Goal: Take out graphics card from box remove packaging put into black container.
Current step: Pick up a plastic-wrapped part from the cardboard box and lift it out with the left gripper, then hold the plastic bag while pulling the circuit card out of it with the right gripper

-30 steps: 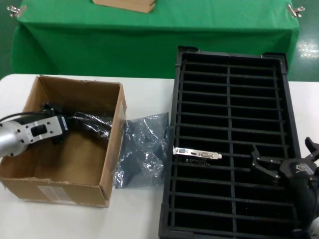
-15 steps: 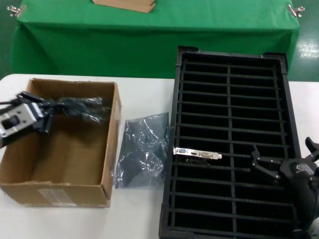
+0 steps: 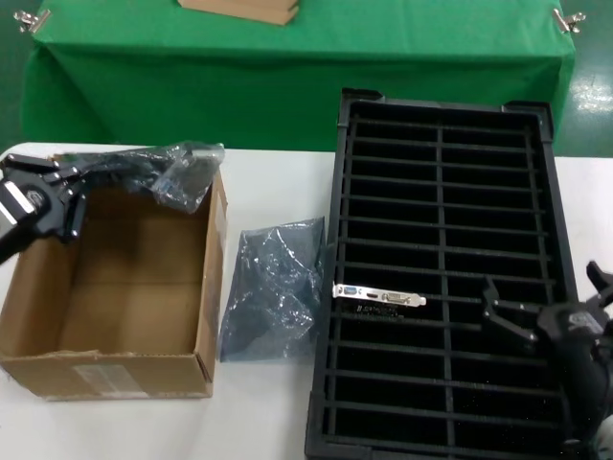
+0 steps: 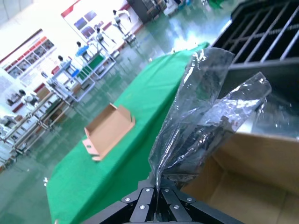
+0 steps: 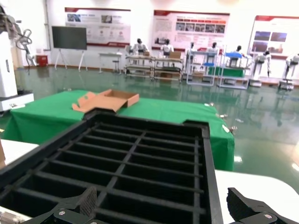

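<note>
- Graphics card (image 3: 115,172), wrapped in its packaging (image 3: 177,172), is hanging over the far rim of the box, lifted above the opening; through the crinkled film only a dark shape is showing, and the left wrist view is showing the bag (image 4: 201,121) rising from the fingers.
- Black container (image 3: 575,230) is sitting on the right side of the counter (image 3: 268,402), its two columns of slots running away from the robot; a like card with a blue port (image 3: 378,296) is lying across a slot in the left column, near the middle.
- Brown box (image 3: 105,369) is standing open on the left of the counter, white label facing the robot.
- A loose grey-blue bag (image 3: 273,292) is lying flat between the box and the tray, just beside both.
- Left hand (image 3: 69,187) is pinching one end of the bagged card, fingers closed narrowly on the plastic, at the box's far left corner.
- Right hand (image 3: 556,311) is hovering over the near right part of the tray, fingers spread wide and holding nothing.
- A flat cardboard piece (image 5: 105,99) is resting on the green cloth beyond.
</note>
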### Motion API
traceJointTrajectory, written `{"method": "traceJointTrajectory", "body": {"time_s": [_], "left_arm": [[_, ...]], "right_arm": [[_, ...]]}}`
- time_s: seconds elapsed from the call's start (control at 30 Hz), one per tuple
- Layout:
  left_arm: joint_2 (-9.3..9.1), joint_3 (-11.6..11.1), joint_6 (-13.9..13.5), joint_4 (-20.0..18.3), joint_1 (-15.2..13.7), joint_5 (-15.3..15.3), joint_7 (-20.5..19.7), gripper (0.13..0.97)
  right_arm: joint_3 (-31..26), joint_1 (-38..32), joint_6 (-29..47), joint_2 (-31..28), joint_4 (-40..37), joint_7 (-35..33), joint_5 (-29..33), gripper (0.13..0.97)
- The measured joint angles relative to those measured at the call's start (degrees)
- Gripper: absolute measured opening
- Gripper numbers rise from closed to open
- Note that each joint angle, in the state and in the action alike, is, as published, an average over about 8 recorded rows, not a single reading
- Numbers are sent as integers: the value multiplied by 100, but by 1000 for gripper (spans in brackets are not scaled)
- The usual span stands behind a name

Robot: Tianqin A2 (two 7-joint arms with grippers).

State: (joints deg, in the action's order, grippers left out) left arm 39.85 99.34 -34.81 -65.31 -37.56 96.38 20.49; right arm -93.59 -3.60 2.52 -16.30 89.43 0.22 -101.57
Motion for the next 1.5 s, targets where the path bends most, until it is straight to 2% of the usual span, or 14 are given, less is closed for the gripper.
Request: {"method": "traceJointTrajectory", "body": {"time_s": [0.17, 0.33, 0.53, 0.67, 0.77, 0.9, 1.07, 1.2, 1.33, 1.5], "left_arm": [[152, -215, -75, -400, 241, 227, -46, 140], [306, -458, -200, -736, 497, 477, -33, 139], [437, -655, -347, -1124, 806, 692, 40, 139], [493, -708, -378, -1400, 997, 732, 103, 139], [516, -713, -363, -1575, 1107, 719, 144, 139], [517, -691, -321, -1721, 1183, 681, 182, 139], [479, -658, -261, -1770, 1185, 641, 241, 139], [448, -653, -216, -1690, 1135, 614, 333, 139], [417, -653, -203, -1482, 1030, 592, 499, 139], [349, -617, -268, -1100, 813, 583, 776, 139]], "right_arm": [[-28, -338, 251, 31, -143, -141, 17, 966], [-127, -1266, 960, 108, -844, -270, 204, 966], [-56, -2680, 2200, 470, -2164, -175, 1149, 966], [-277, -3665, 2839, 706, -3181, -85, 1702, 966], [-585, -4363, 3182, 869, -4015, -198, 1824, 962], [-827, -5134, 3589, 1120, -5182, -763, 1665, 948], [-820, -5826, 4012, 1408, -6537, -1781, 1213, 925], [-809, -6125, 4206, 1528, -7145, -2316, 908, 877], [-866, -6172, 4313, 1538, -7126, -2411, 799, 842], [-1041, -6011, 4440, 1452, -6527, -2156, 807, 741]]}}
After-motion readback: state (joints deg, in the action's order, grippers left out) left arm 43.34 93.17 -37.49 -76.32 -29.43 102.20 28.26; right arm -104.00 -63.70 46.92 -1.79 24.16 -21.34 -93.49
